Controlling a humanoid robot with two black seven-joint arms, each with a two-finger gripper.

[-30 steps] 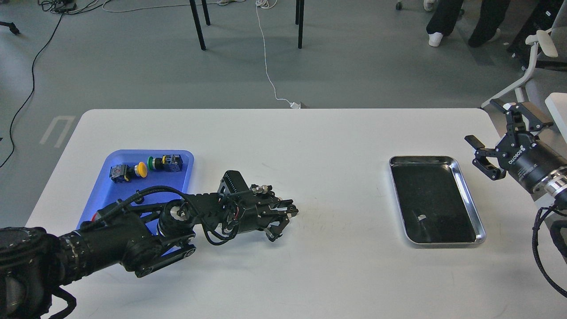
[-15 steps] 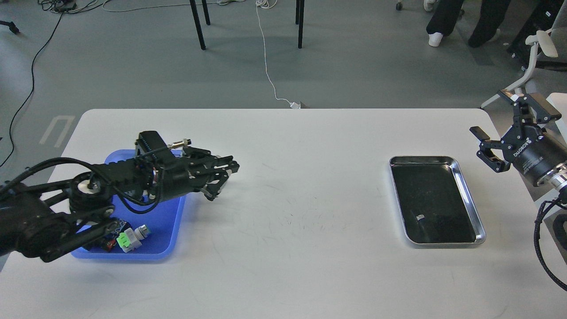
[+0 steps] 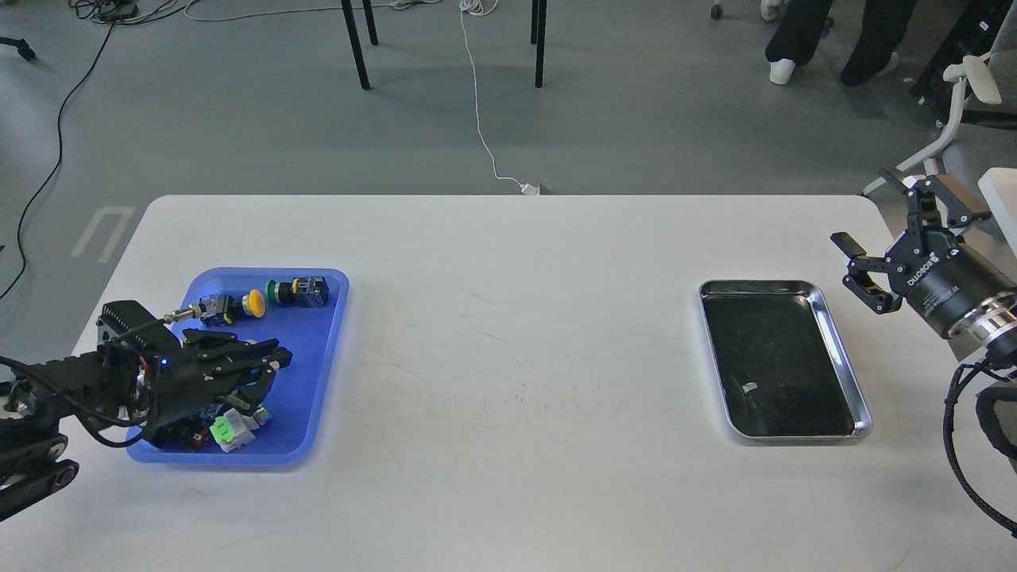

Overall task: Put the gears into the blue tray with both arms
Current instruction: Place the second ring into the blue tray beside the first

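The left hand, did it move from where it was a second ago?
Yes. The left hand swept leftward from the bare middle of the table and is now over the blue tray, above the switches.

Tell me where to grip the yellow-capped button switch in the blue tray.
Grip the dark square body of the yellow-capped switch, not its rounded cap, which would likely slip. It lies on its side in the blue tray, cap pointing right, so come straight down with fingers across the body.
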